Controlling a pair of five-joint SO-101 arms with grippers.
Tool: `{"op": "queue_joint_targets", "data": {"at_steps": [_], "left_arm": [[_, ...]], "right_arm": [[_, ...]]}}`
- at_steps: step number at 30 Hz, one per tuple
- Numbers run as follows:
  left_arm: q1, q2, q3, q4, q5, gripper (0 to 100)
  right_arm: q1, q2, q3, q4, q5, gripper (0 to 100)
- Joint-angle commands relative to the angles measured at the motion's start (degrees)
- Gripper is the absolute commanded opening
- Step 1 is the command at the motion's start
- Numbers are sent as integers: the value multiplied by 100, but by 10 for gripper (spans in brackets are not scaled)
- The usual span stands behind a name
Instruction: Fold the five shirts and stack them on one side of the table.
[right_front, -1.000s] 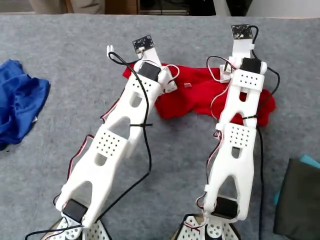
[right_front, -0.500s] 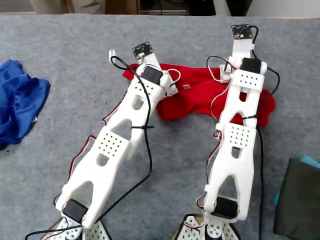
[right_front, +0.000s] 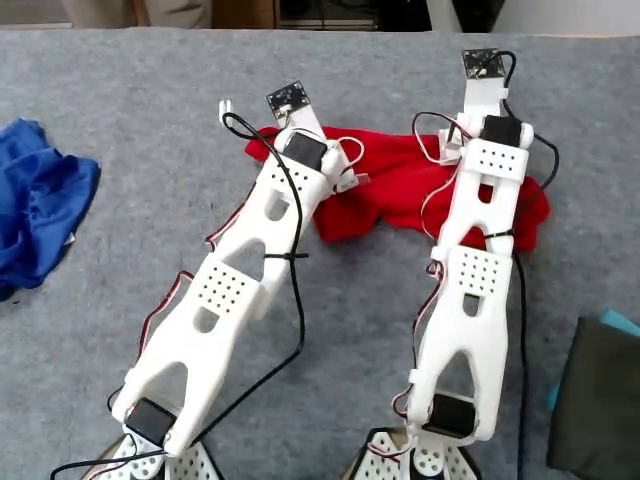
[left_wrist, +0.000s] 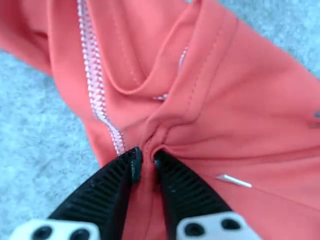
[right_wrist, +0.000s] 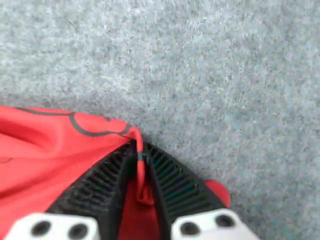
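Observation:
A red shirt (right_front: 400, 190) lies crumpled at the far middle of the grey table, under both arms' wrists. My left gripper (left_wrist: 145, 159) is shut on a pinched fold of the red shirt (left_wrist: 240, 100), beside its white-stitched seam. My right gripper (right_wrist: 140, 155) is shut on a dark-trimmed edge of the red shirt (right_wrist: 45, 145), right at the cloth's border with the carpet. A blue shirt (right_front: 40, 205) lies bunched at the left edge. A dark folded shirt (right_front: 600, 400) sits at the near right over something teal.
The grey carpeted table (right_front: 120, 100) spreads around the arms. Cables loop along both white arms (right_front: 240, 270). The table's far edge runs along the top of the high view.
The left arm's wrist has shifted slightly right and nearer, tugging the red shirt's left part with it. The right arm has kept still.

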Motion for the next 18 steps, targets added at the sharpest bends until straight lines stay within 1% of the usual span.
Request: {"op": "queue_joint_targets", "data": {"at_steps": [1,6,8,11,14,16,18], "left_arm": [[-9,-40,-774,334,44,19],[-26,-391,-835,615,26,20],[-70,-620,-835,765,-105,20],[-176,-919,-835,809,-413,20],[-396,-1341,-835,1037,-782,20],[-501,-1648,-835,1319,-1275,21],[-536,-1982,-826,1538,-1679,21]], "right_arm": [[145,-145,-295,-123,-26,5],[154,-145,-295,-123,-62,9],[215,-154,-295,-123,-158,23],[251,-154,-321,-105,-536,126],[163,-224,-312,-70,-615,227],[66,-418,-321,149,-589,251],[57,-752,-321,475,-589,252]]}}
